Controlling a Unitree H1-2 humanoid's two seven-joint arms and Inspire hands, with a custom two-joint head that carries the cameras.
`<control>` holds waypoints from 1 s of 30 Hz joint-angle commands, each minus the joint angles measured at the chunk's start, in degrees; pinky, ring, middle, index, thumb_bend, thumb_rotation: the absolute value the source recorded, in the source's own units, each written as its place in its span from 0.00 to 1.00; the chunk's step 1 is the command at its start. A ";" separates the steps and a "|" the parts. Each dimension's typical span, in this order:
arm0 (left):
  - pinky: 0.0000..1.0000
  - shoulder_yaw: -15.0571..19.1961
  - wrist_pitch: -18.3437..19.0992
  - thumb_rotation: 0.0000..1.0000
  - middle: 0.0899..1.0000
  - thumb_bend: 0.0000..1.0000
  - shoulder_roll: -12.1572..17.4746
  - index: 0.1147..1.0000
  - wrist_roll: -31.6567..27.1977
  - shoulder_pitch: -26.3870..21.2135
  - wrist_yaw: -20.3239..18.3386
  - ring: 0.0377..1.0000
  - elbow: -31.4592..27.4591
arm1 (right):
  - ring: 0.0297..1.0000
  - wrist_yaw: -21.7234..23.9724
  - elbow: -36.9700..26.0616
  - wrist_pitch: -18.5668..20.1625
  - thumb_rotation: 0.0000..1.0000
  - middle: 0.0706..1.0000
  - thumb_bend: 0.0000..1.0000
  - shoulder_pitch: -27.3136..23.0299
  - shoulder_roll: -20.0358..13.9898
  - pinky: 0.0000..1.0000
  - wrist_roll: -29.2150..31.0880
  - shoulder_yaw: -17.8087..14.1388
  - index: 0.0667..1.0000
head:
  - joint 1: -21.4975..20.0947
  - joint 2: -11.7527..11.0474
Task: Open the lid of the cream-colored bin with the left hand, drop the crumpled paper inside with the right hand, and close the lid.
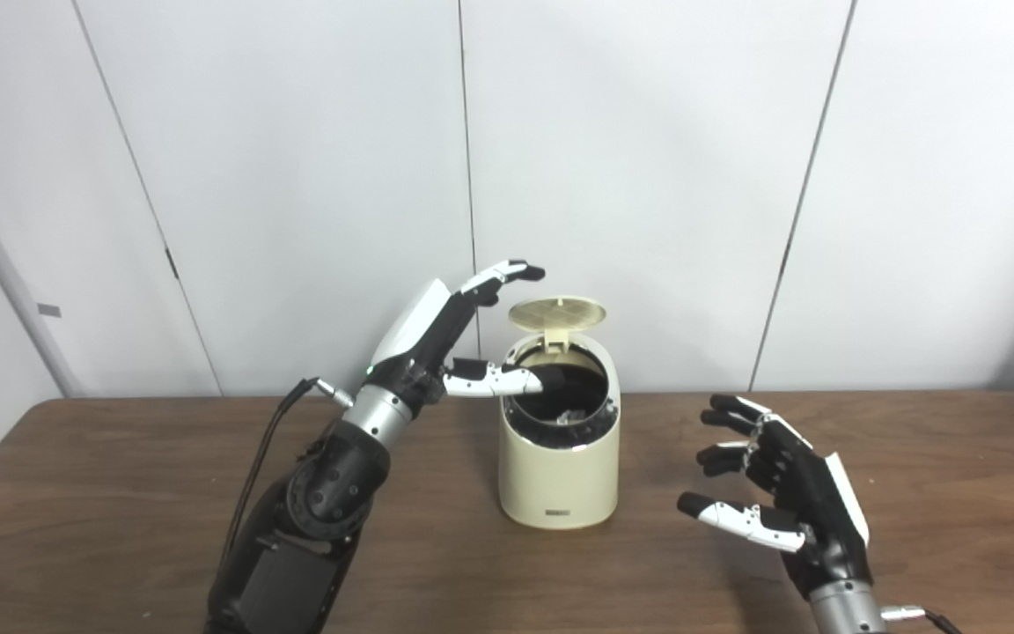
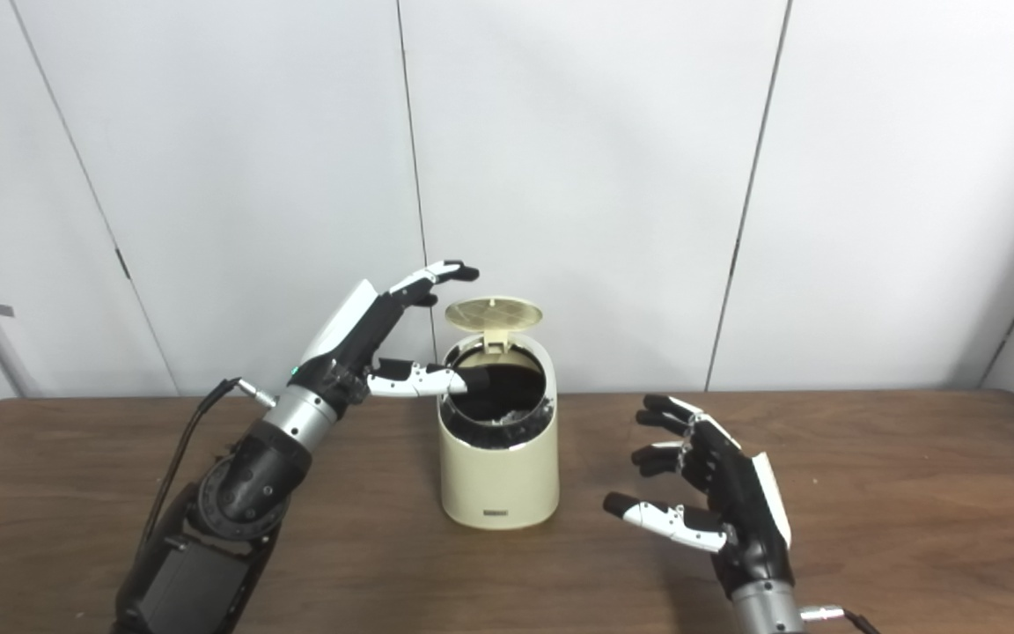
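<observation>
The cream-colored bin [image 1: 559, 458] stands mid-counter [image 1: 120, 493], lid [image 1: 557, 313] upright. The left hand [image 1: 463, 339] hovers released at its rim, apparently poised to close it; the empty right hand [image 1: 775, 480] hovers half-curled nearby. Crumpled paper [image 1: 573, 414] seemingly lies inside.

Bare lab or test room
Plain white wall panels [image 1: 630, 176] behind a brown wooden bench [image 1: 120, 493], with nothing homely around

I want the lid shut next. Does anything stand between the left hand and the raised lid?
Nothing visible does. The left hand is open beside the bin, fingers reaching toward the upright lid, with clear air between; its thumb lies over the bin's rim.
</observation>
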 commanded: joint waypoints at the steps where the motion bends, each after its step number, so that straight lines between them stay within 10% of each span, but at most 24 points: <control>1: 0.89 -0.20 -1.65 0.45 0.86 0.90 1.07 0.83 0.66 -3.26 -0.30 0.97 -2.02 | 0.53 -0.40 -1.62 -0.99 0.10 0.69 0.76 -1.50 0.21 0.54 0.48 -0.23 0.70 | 0.07 -0.07; 30: 0.86 -1.86 -0.84 0.42 0.73 0.88 2.93 0.65 5.72 -1.77 -1.87 0.96 -5.11 | 0.52 -0.99 -2.15 -1.06 0.07 0.67 0.74 -1.95 1.09 0.50 -0.10 0.12 0.69 | -0.78 0.84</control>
